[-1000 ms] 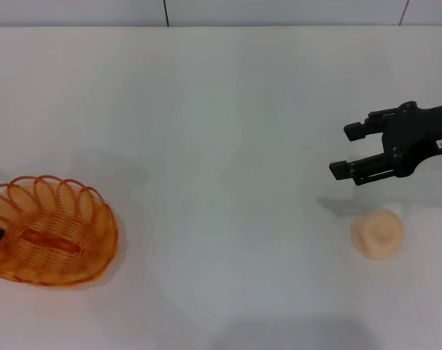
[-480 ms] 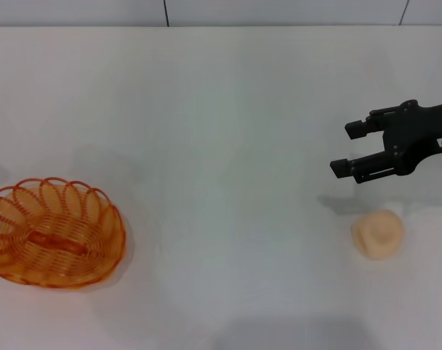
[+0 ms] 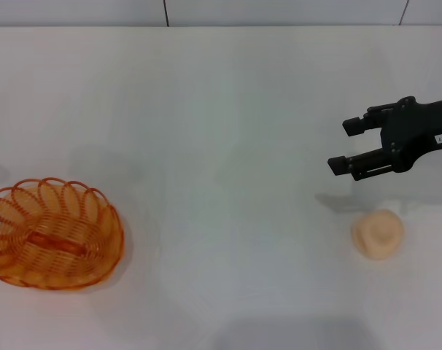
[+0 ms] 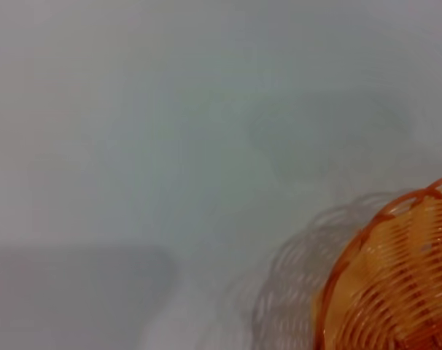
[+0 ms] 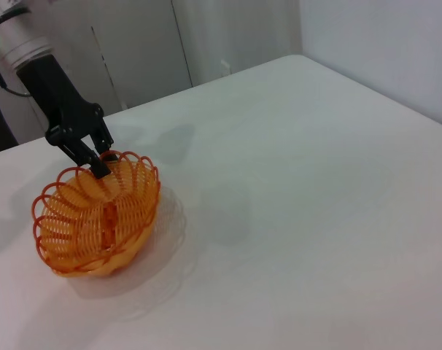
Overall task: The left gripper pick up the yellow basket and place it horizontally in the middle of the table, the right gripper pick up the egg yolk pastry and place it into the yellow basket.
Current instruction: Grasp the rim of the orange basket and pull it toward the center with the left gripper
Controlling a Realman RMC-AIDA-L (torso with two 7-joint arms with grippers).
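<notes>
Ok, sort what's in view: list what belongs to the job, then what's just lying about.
Belongs to the job:
- orange basket, at the table's left edge
- left gripper, closing on the basket's rim
- egg yolk pastry, on the right
- right gripper, open above the pastry
- table

Lying about:
- nothing visible

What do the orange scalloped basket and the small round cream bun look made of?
The orange scalloped basket looks like glossy coated wire or moulded plastic: thin looped strands with open gaps, with the left gripper closing on its rim. The small round cream bun looks matte and doughy, a baked pastry with a dimpled top.
</notes>
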